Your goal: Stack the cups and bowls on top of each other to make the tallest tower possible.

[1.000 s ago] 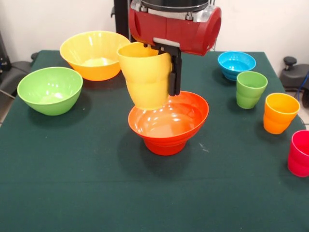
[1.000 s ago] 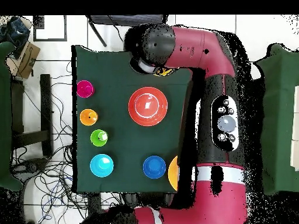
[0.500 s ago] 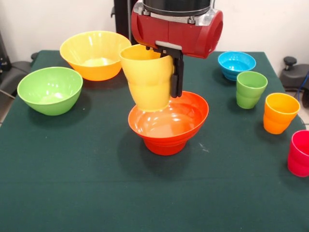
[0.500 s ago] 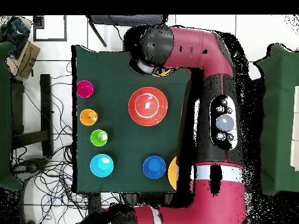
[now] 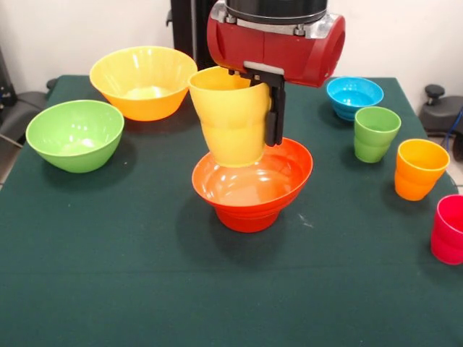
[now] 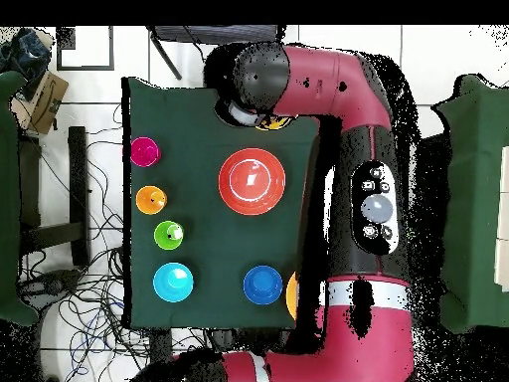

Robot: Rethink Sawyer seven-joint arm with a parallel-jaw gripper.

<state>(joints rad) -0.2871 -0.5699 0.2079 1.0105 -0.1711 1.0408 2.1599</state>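
Yellow cup held high on the front camera's side of the orange bowl, not yet set down.

Front view: the claw (image 5: 255, 108) grips the yellow cup (image 5: 231, 116) by its rim, one black finger (image 5: 274, 116) down the outside wall, the cup tilted and hanging well above the table, nearer the camera than the orange bowl (image 5: 252, 181) at mid-surface (image 5: 108, 275). The step looks like placing a cup on the tower base; next it likely needs centring, levelling and lowering before release. Green cup (image 5: 375, 133), orange-yellow cup (image 5: 420, 168) and pink-red cup (image 5: 449, 228) wait apart.

Overhead view: the arm (image 6: 333, 85) hides the cup; the orange bowl (image 6: 252, 181) sits mid-surface.
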